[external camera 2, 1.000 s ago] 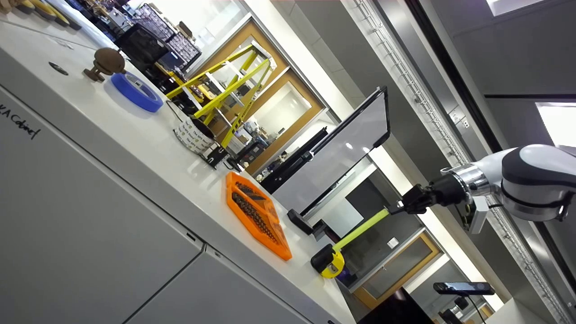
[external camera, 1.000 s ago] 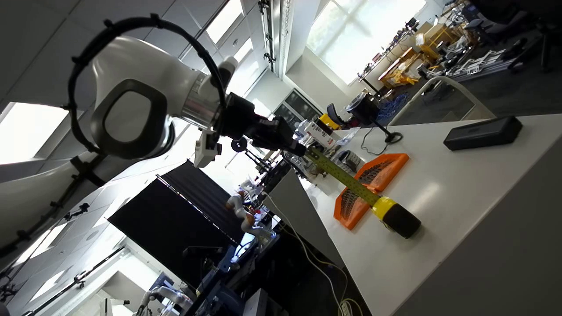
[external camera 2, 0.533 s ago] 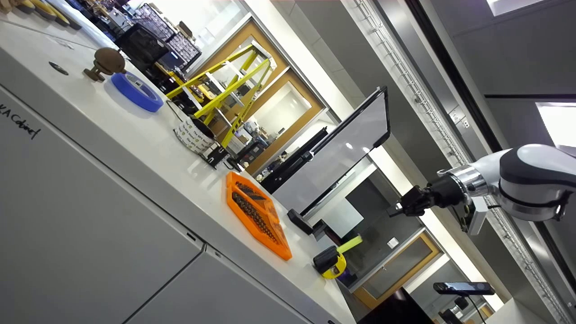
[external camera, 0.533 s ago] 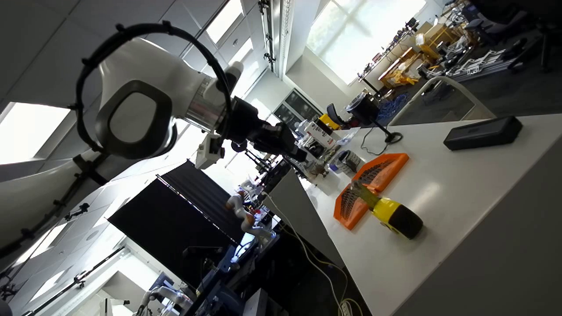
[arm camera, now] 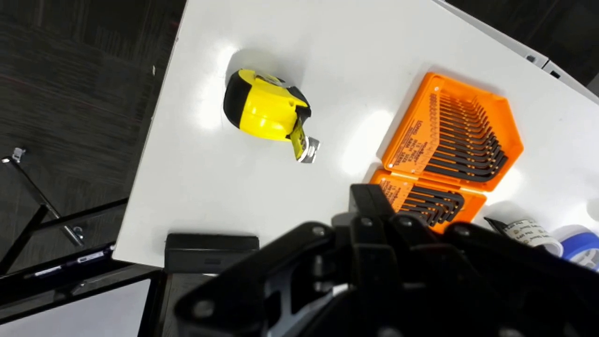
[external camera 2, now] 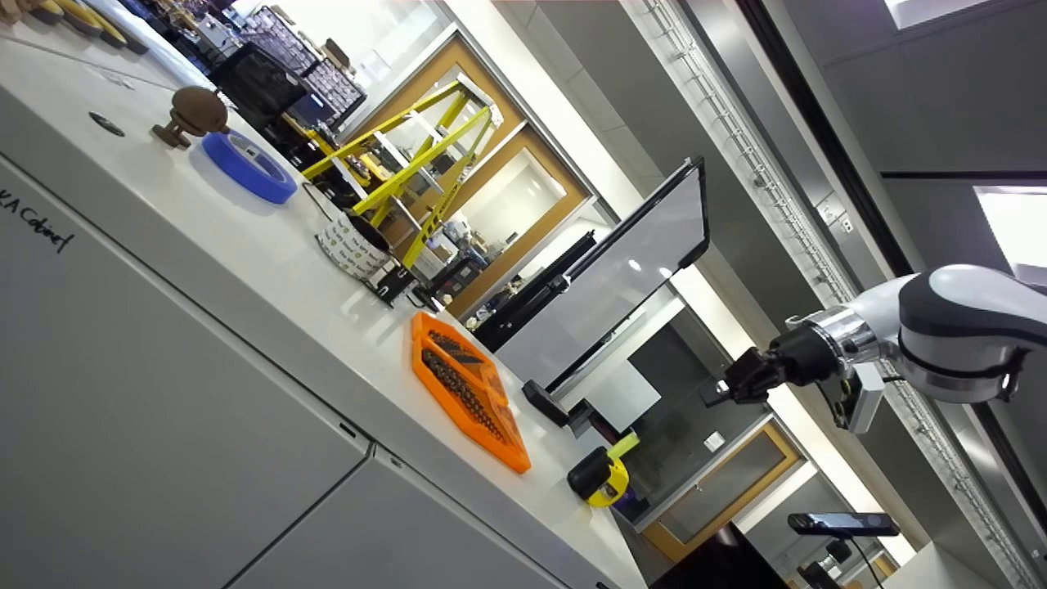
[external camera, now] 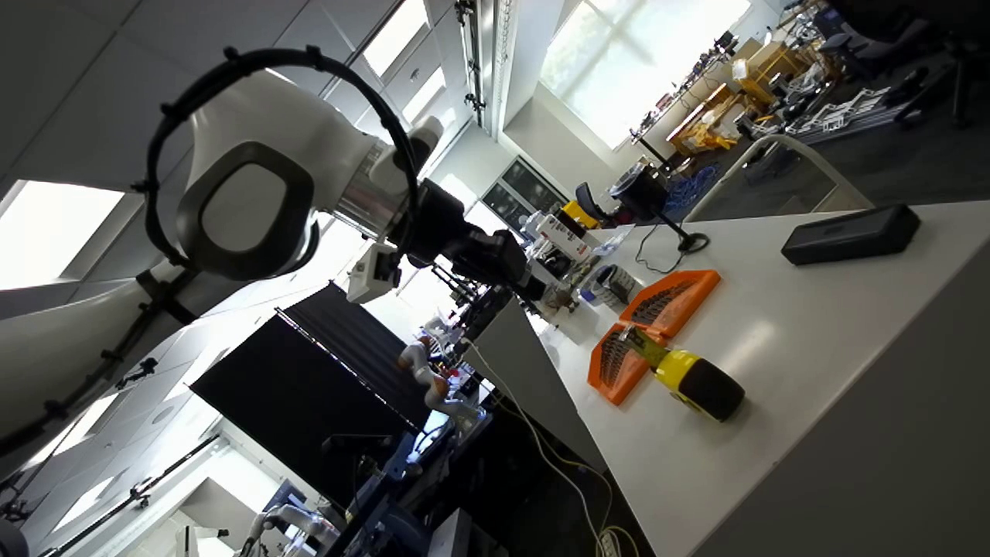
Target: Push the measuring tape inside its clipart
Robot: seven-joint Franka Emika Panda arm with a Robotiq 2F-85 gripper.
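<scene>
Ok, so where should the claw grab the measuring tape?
Probably by its chunky yellow-and-black case, coming from above and pinching the broad sides: it stands on edge, so they face sideways. The thin blade pokes up, so I'd keep clear of it.

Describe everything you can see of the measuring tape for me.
The measuring tape has a chunky, rounded case, yellow with black parts, plastic or rubber by its look. A short length of yellow blade sticks out, ending in a silver, metal-looking hook; in both exterior views it rises away from the white cabinet top the case rests on. The case sits beside the open orange hex key set, apart from it. The gripper is clear of it.
</scene>
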